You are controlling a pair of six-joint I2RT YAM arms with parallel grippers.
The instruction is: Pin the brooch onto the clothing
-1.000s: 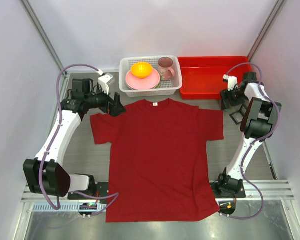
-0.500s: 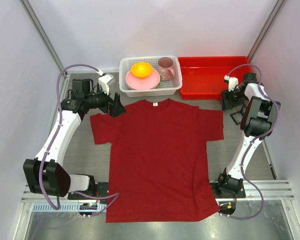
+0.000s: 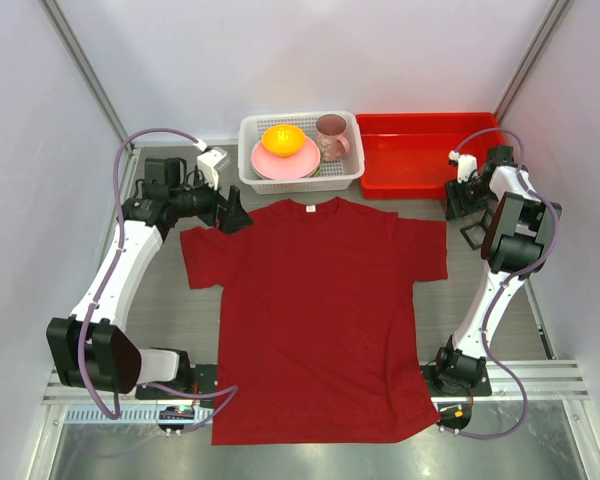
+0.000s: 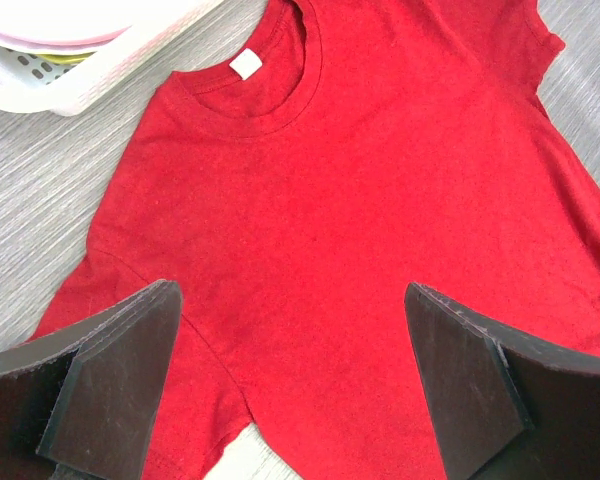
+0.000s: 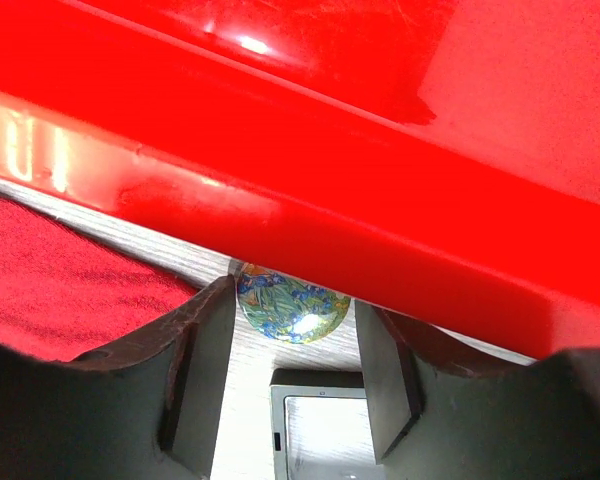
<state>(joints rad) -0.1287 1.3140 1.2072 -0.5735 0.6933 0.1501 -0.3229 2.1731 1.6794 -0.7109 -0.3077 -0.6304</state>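
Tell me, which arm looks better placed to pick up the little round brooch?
Right. Its gripper straddles the brooch lying on the table beside the red tray. The left gripper hangs open over the shirt, far across the table.

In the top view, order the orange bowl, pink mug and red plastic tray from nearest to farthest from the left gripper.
1. Orange bowl, in the white basket, left.
2. Pink mug, same basket, right.
3. Red plastic tray, far right.

Grey table (image 3: 170, 300) under dark red T-shirt (image 3: 320, 300), white basket (image 3: 300, 183), red tray (image 3: 420, 150), small brooch (image 5: 292, 305)
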